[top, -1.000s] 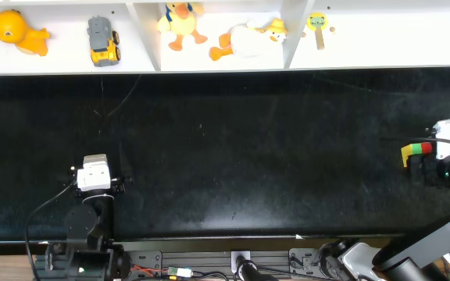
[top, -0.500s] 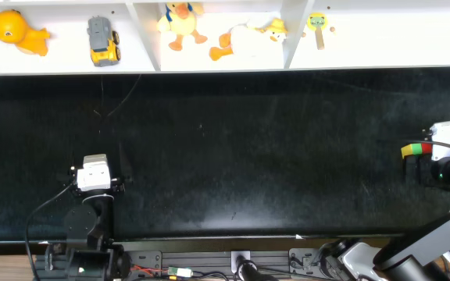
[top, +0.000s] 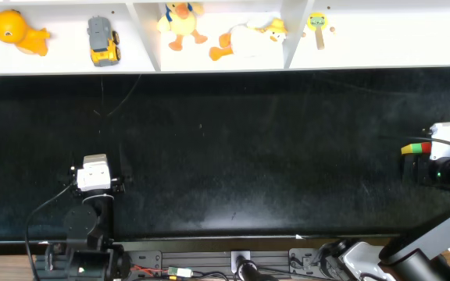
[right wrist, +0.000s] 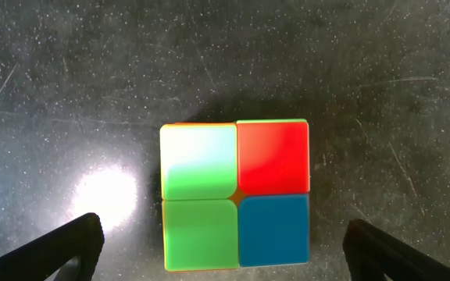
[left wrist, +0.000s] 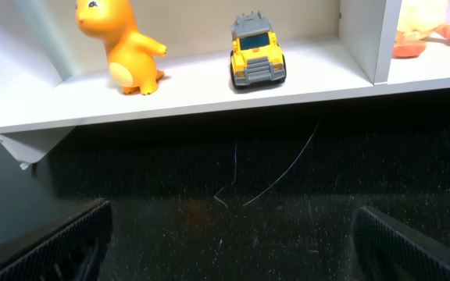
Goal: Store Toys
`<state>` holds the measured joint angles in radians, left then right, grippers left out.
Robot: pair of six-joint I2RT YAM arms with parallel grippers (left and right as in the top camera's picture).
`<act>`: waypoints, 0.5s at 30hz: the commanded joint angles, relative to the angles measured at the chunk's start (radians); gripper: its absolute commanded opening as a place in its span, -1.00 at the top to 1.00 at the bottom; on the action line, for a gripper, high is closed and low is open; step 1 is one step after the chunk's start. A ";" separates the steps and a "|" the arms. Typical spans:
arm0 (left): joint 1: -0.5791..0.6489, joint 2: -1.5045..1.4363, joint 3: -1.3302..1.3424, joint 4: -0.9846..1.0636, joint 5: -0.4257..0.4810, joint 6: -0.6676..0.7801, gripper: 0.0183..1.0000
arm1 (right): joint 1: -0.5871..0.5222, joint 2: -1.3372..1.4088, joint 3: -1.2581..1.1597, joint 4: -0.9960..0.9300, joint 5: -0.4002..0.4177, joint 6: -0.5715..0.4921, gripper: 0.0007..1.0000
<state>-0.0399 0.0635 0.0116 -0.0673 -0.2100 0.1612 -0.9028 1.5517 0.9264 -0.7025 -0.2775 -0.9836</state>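
Observation:
A colour cube (right wrist: 235, 195) with green, red and blue squares lies on the black table near its right edge, also seen as the cube (top: 416, 148) from above. My right gripper (right wrist: 223, 234) hangs open straight over the cube, one finger on each side and neither touching it; from above, the right gripper (top: 423, 165) sits at the far right. My left gripper (left wrist: 233, 230) is open and holds nothing, low over the table facing the shelf; from above, the left gripper (top: 94, 173) is at the front left.
A white shelf (top: 225, 62) runs along the table's far edge. Its bays hold an orange figure (top: 20, 31), a yellow truck (top: 102, 40), a yellow plush duck (top: 181, 23), a white plush duck (top: 248, 39) and a small yellow and green toy (top: 317, 25). The rightmost bay has free room.
My right gripper has shifted slightly over the cube at the table's right edge. The left arm has not moved.

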 commanded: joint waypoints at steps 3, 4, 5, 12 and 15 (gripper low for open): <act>-0.007 -0.010 -0.004 -0.002 0.010 0.014 -1.00 | -0.001 0.019 -0.011 0.008 -0.029 0.019 -1.00; -0.007 -0.010 -0.004 -0.002 0.010 0.014 -1.00 | -0.001 0.019 -0.010 0.008 -0.035 0.020 -1.00; -0.007 -0.010 -0.004 -0.002 0.010 0.014 -1.00 | -0.001 0.019 -0.010 0.008 -0.044 0.022 -0.99; -0.007 -0.010 -0.004 -0.002 0.010 0.014 -1.00 | -0.001 0.019 -0.011 0.008 -0.062 0.046 -0.92; -0.007 -0.010 -0.004 -0.002 0.010 0.014 -1.00 | -0.001 0.019 -0.011 0.008 -0.062 0.051 -0.88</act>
<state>-0.0399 0.0635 0.0116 -0.0673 -0.2100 0.1612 -0.9024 1.5654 0.9264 -0.6987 -0.3115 -0.9459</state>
